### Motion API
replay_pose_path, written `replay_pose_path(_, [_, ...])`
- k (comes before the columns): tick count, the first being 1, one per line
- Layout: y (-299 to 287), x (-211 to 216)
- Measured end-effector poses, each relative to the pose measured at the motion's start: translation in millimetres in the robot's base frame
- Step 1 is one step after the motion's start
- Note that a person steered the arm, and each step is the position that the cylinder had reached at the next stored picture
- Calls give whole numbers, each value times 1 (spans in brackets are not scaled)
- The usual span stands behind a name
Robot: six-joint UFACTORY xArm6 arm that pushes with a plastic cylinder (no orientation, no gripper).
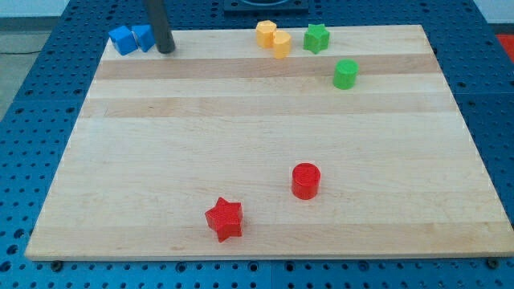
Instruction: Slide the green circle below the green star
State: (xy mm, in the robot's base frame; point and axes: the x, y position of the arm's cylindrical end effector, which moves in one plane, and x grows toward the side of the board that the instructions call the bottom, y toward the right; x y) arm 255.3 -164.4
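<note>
Green circle (346,74) sits near the table's (241,136) upper right, below and slightly to the right of the green star (316,38), the two close but apart with a sliver of bare wood between them. Judged against the task, the block looks largely placed already: it lies lower in the view than the star, though offset toward the view's right rather than squarely beneath it. A short nudge toward the view's left would seem to be all that is left, if any correction is wanted at all.

The rod's tip (166,50) stands far from that pair, at the view's top left, just beside the right-hand one of two blue blocks (131,38) that rest together at the table's far edge; whether the tip touches the blue block cannot be told. The arm carries no fingers, only the straight dark rod, so there is nothing to open, close or hold.

Two yellow blocks (273,38) huddle together just left of the green star, close enough that any push toward the view's left near the star risks disturbing them. A red cylinder (306,180) and a red star (224,219) lie well apart from the green pieces, toward the view's bottom, and play no part in the job.

To finish, the tip would have to cross most of the table's width and come round to the circle's right side.
</note>
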Motion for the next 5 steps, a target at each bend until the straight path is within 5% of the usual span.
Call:
replay_pose_path(3, [264, 149])
replay_pose_path(4, [338, 134])
replay_pose_path(5, [346, 113])
